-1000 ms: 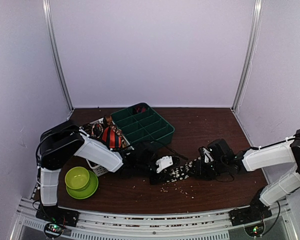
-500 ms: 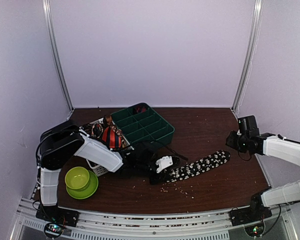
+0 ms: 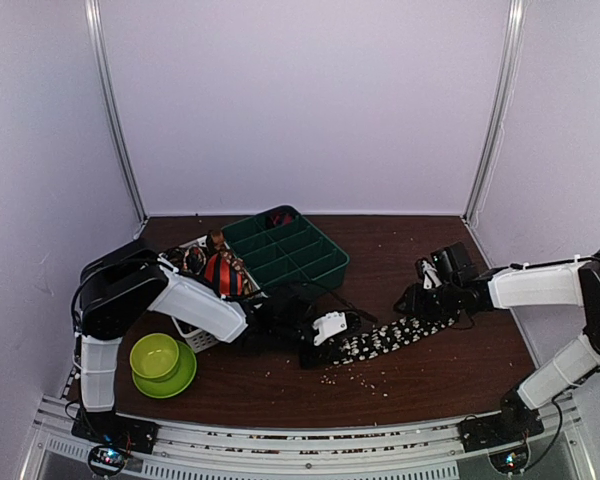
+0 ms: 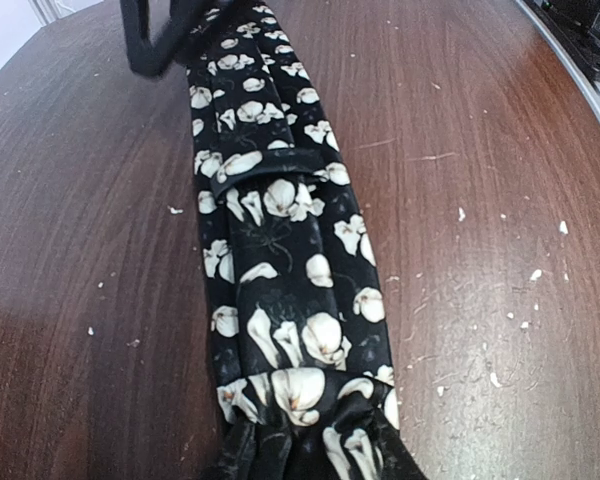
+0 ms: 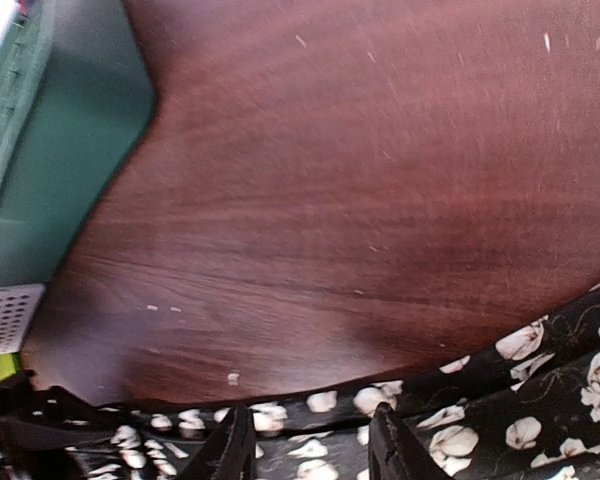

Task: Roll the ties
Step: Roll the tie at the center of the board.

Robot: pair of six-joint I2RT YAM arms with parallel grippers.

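From my remote station, the brown table (image 3: 420, 250) carried a job I judged barely begun. The green divided tray (image 3: 285, 250) stood at the back, with only something reddish in its far corner compartment. Beside it, the white basket (image 3: 202, 340) held a red-and-black striped tie (image 3: 223, 273) bundled among other fabric I could not make out. The black tie (image 3: 380, 338) lay doubled over across the middle of the table, between my two arms and in front of the tray. It was flat, with no turn of a roll started at either end. By my reckoning the whole roll was left to make, as was whatever followed for the ties in the basket. The left claw (image 3: 318, 342) was clamped on the tie's left end, where the cloth puckered into a gathered bunch in the left wrist view. The right claw (image 5: 310, 445) stood at the opposite end with its fingers (image 5: 230, 445) apart and nothing between them, and the tie ran along the table just below their tips. The fabric looked thin and limp, folded lengthwise with a seam and a small keeper loop showing. It was printed all over with cream-white flowers, and pale crumbs dotted the wood around it.
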